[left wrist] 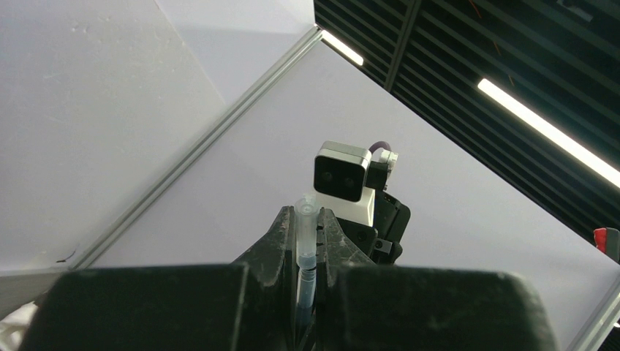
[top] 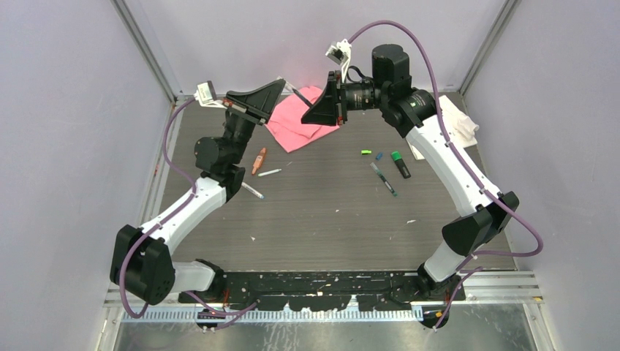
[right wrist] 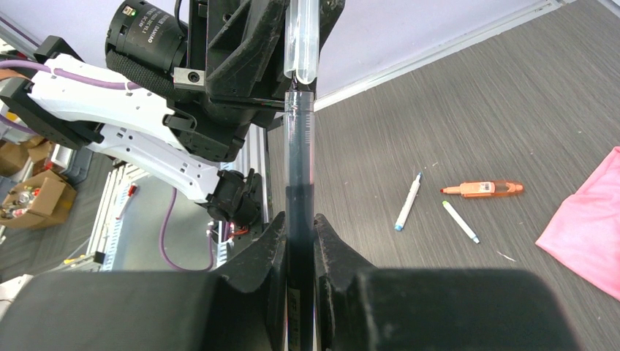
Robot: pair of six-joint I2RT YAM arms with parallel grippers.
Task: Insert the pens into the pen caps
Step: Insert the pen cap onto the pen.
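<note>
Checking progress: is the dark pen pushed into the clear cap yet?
Not yet. The dark pen in the right gripper only meets the mouth of the clear cap held by the left gripper.

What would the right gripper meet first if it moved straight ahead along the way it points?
The clear cap held by the left gripper: the right gripper's dark pen has its tip at the cap's mouth. Probably the left gripper itself next.

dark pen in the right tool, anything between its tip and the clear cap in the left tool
Nothing visible: the dark pen in the right tool points straight at the clear cap in the left tool, tip at its mouth.
</note>
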